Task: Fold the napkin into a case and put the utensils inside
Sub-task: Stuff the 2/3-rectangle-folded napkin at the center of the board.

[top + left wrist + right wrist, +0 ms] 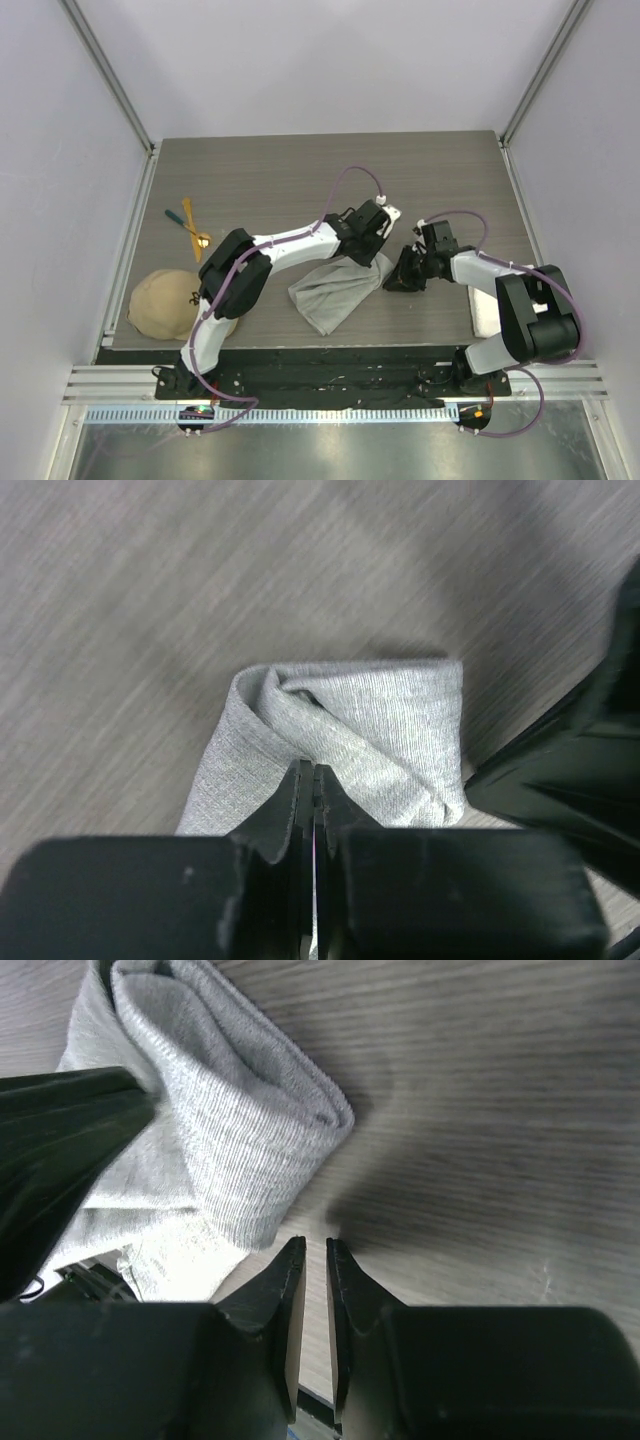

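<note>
Folding step: left hand (pixel 313 772) pinches napkin (pixel 380 720), right hand (pixel 315 1247) slightly parted and empty; next, the fold likely needs drawing over flat.

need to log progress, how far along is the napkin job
Done: napkin folded over into a loose bundle, no clear pocket. In hand: left gripper pinches its fold; right gripper sits beside it, empty. Left: finish folding, then slide in the utensils, lying off to the left.
</note>
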{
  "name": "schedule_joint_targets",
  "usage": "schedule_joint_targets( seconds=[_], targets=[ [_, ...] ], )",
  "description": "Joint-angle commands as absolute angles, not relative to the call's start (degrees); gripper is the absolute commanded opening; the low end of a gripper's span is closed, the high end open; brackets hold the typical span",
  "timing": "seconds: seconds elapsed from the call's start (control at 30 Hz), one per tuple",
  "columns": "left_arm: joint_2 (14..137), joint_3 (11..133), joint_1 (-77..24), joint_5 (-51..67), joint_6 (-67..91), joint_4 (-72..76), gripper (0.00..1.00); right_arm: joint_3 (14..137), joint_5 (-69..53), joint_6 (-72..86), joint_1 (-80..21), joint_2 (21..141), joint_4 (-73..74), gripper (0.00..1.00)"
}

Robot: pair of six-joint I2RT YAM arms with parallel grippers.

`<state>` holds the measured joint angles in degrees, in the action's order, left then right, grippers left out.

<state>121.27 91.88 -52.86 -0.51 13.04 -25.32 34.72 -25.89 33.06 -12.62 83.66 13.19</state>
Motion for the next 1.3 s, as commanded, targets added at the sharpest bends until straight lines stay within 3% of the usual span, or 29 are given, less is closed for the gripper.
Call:
schedule_joint_targets(
  seconds=[0.0,0.13,0.4,0.6,1.27],
  targets=[
    [121.73,96.59,-53.00,-3.87,13.71,-27.68,0.00,38.49,-26.46,33.40,-12.74,86.39,10.02,0.19],
    [122.34,101.15,-52.56,-5.10,16.78,-31.37,0.00,43.58,-25.40,31.12,-12.66,90.25,11.25,0.19],
    [122.69,101.51,-47.12,8.86,27.24,-28.12,0.00,51.41,-25.40,28.92,-12.66,97.29,12.65,0.16],
    [125.15,102.04,-45.62,12.21,31.64,-25.50,0.00,54.23,-26.89,30.50,-12.66,99.05,11.96,0.16],
    [118.04,72.61,-45.26,10.10,47.02,12.63,0.00,56.77,-21.90,28.39,-12.74,95.02,18.87,0.15]
  ],
)
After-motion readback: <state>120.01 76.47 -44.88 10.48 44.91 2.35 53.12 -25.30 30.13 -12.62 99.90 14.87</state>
